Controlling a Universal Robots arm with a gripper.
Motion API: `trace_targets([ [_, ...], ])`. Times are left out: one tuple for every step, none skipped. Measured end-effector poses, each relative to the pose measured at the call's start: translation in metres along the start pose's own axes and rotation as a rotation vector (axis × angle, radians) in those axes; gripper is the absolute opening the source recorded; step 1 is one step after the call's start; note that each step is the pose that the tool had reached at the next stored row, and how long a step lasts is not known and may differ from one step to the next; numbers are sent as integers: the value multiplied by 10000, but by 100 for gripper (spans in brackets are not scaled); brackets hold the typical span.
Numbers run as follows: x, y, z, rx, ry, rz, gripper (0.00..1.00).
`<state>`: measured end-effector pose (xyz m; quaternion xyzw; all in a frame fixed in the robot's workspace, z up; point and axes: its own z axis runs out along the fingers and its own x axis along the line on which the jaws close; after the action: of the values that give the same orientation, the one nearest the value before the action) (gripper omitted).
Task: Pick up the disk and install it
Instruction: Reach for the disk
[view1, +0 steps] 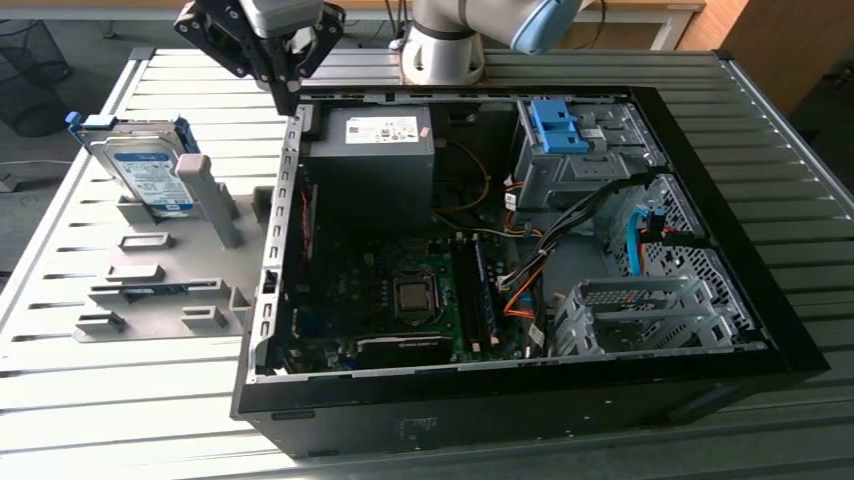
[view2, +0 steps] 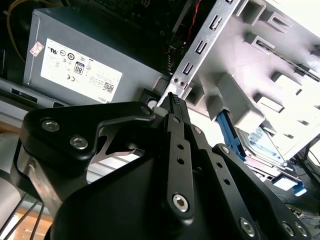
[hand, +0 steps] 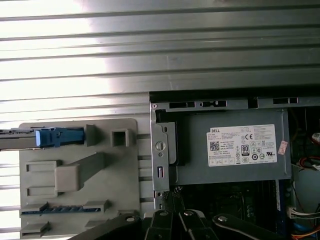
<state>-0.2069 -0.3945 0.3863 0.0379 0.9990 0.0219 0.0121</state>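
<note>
1. The disk (view1: 144, 170) stands on edge, tilted, in a slot at the far end of a grey holder (view1: 174, 290). The holder lies on the slatted metal table (view1: 134, 400), at the exterior view's left.
2. Its silver face with the white-and-blue label is turned towards the exterior camera, and the blue carrier frames it. In the first wrist view the disk (hand: 52, 136) shows edge-on as a blue strip.
3. Just beside the holder, an open black computer case (view1: 747, 250) lies on its side with the motherboard and cables exposed.
4. The claw (view1: 287, 100) hangs above the case wall nearest the holder, by the corner where the grey power supply (view1: 374, 150) sits. It is apart from the disk and touches nothing.
5. In the second wrist view the claw (view2: 173, 98) looks clenched, with its tips pressed together and nothing between them. The linkage hides part of the tips, so this is likely rather than certain.
6. Inside the case, a grey metal drive cage (view1: 641, 310) sits at the exterior view's right.
</note>
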Motion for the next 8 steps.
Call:
trace_targets([
  [6, -1, 0, 0, 0, 0, 11],
  [13, -1, 0, 0, 0, 0, 11],
  [19, -1, 0, 0, 0, -1, 11],
  [25, -2, 1, 0, -1, 0, 11],
  [30, -2, 1, 0, 0, 0, 11],
  [35, -2, 1, 0, 0, 0, 11],
  [40, -3, 1, 0, 0, -1, 11],
  [44, -3, 2, -1, -1, -1, 11],
])
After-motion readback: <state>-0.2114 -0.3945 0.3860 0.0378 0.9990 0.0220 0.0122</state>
